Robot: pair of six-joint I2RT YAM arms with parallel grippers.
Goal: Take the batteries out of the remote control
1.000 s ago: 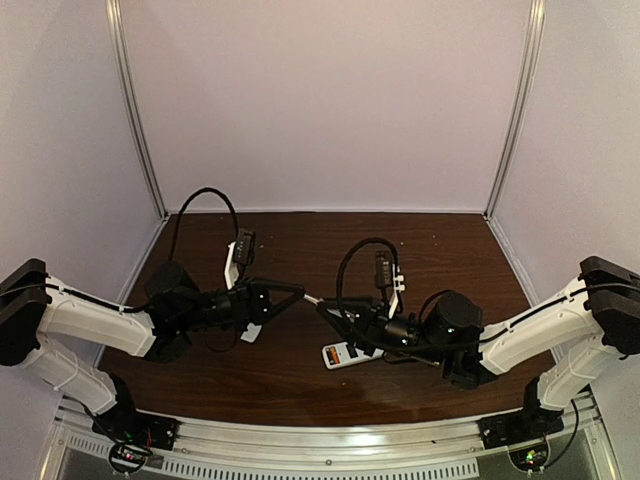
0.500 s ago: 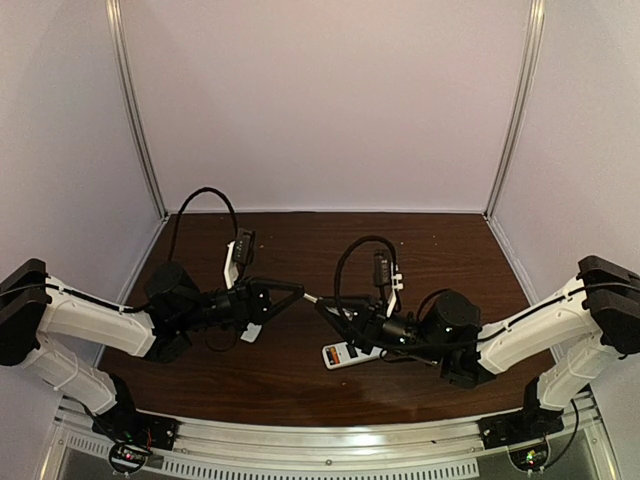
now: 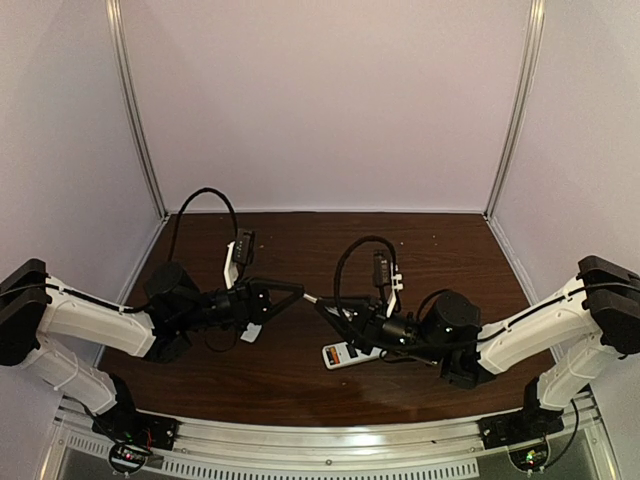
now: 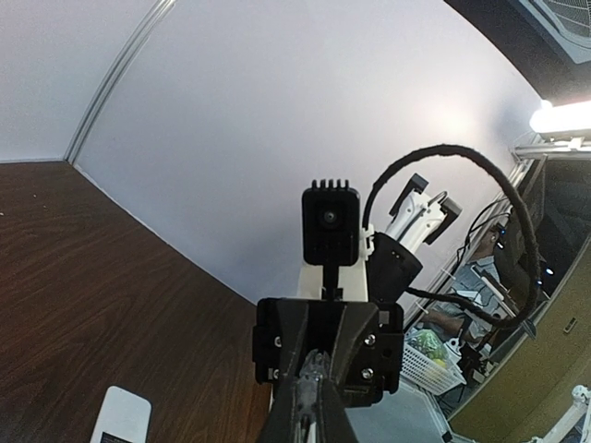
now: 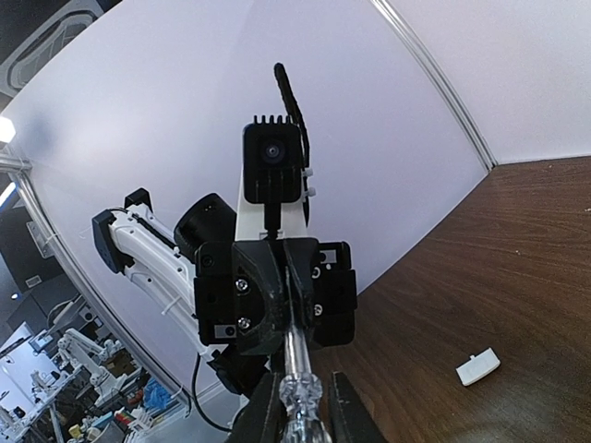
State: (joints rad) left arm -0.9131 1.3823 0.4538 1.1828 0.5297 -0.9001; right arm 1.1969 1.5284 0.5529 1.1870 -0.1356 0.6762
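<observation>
The white remote control (image 3: pixel 345 353) lies on the brown table below my right gripper, its orange-red mark at the left end; a corner of it shows in the left wrist view (image 4: pixel 120 415). No batteries are visible. My left gripper (image 3: pixel 303 292) and right gripper (image 3: pixel 324 306) meet tip to tip above the table, both on a small screwdriver (image 3: pixel 313 298). Its clear handle (image 5: pixel 300 392) sits between my right gripper's (image 5: pixel 301 411) fingers. Its metal shaft runs into the shut jaws of my left gripper (image 4: pixel 314 411).
A small white squarish cover piece (image 3: pixel 251 332) lies on the table under my left wrist; it also shows in the right wrist view (image 5: pixel 477 366). White walls with metal posts enclose the table on three sides.
</observation>
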